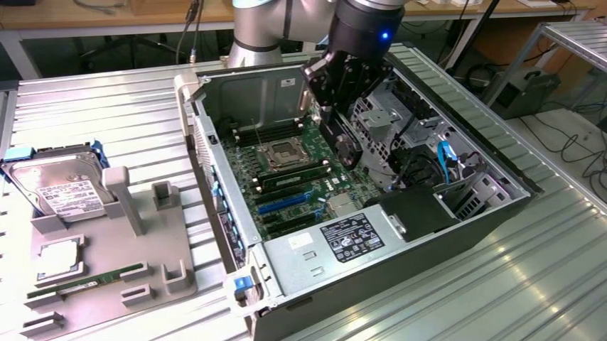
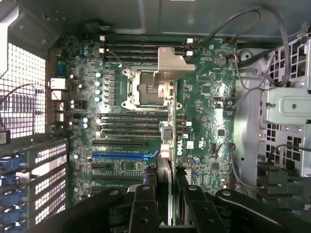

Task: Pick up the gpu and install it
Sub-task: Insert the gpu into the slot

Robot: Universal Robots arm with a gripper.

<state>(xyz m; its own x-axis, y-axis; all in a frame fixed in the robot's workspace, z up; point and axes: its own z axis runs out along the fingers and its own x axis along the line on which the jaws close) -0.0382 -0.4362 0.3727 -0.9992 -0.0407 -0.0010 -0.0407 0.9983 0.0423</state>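
My gripper (image 1: 334, 106) hangs over the open computer case (image 1: 227, 234) and is shut on the gpu (image 1: 343, 148), a dark card that points down toward the motherboard (image 1: 294, 185). In the wrist view the gpu (image 2: 168, 145) shows edge-on between the black fingers (image 2: 144, 204), with its silver bracket (image 2: 172, 68) at the far end, over the CPU socket (image 2: 143, 90). The card floats above the board, clear of the blue expansion slot (image 2: 124, 156), which lies to one side of it. The same blue slot (image 1: 284, 202) shows below the card in the exterior view.
On the exterior view's left a grey holder (image 1: 142, 213) carries a hard drive (image 1: 57, 188), a memory stick (image 1: 85, 280) and a square chip (image 1: 59, 259). Inside the case, a metal drive cage (image 1: 399, 117), cables (image 1: 446, 160) and a power supply (image 1: 351, 234) crowd the board.
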